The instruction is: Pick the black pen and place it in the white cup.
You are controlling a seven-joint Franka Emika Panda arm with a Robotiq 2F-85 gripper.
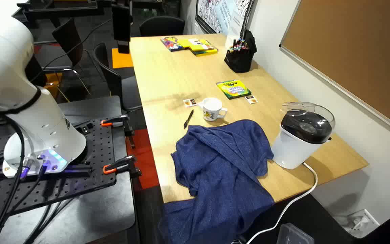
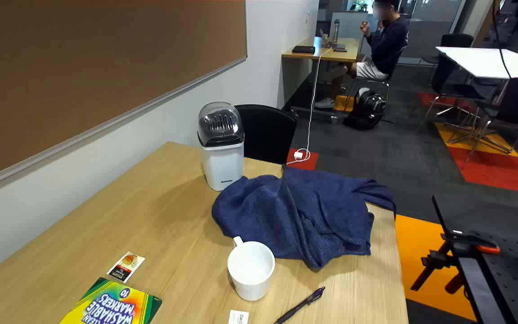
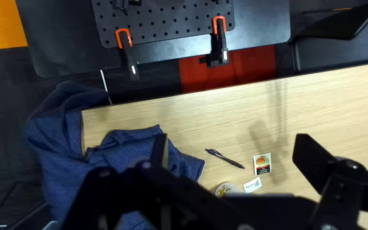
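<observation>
The black pen [image 1: 188, 119] lies flat on the wooden table, between the table's edge and the white cup. It also shows in an exterior view [image 2: 301, 307], cut off by the lower edge, and in the wrist view [image 3: 225, 158]. The white cup [image 1: 212, 110] stands upright with a yellow print and a handle; its inside looks bare in an exterior view [image 2: 252, 266]. In the wrist view the cup [image 3: 225, 188] is mostly hidden behind the gripper. My gripper [image 3: 232, 140] is wide open with nothing between its fingers, high above the table; the pen appears between the fingers.
A crumpled blue cloth [image 1: 222, 162] lies beside the pen and cup. A white appliance with a dark top [image 1: 293, 145] stands near the wall. Small packets [image 3: 262, 164], a marker box [image 1: 234, 88] and a black marker holder [image 1: 239, 61] are on the table [image 1: 161, 74].
</observation>
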